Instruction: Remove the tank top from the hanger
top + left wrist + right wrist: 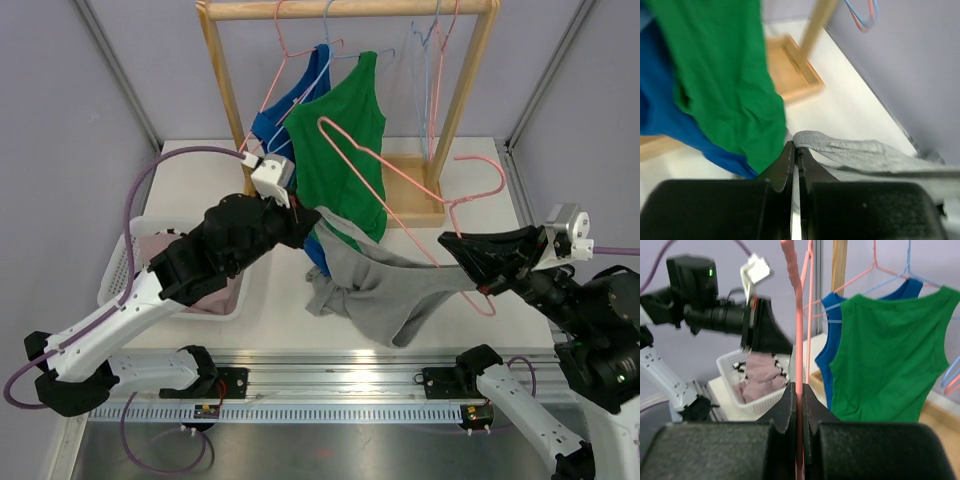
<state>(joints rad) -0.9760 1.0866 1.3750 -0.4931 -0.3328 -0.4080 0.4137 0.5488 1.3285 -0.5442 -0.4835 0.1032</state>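
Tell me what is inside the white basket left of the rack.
A crumpled pink garment lies in the white basket. From above, the left arm covers most of it, so anything beneath the pink cloth cannot be seen.

Left arm point(130, 305) angled inward, right arm point(590, 320) angled inward, both jaws clamped

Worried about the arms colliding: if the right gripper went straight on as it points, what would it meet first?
Probably the left gripper, almost dead ahead past the pink hanger the right gripper clamps; depth is unclear.
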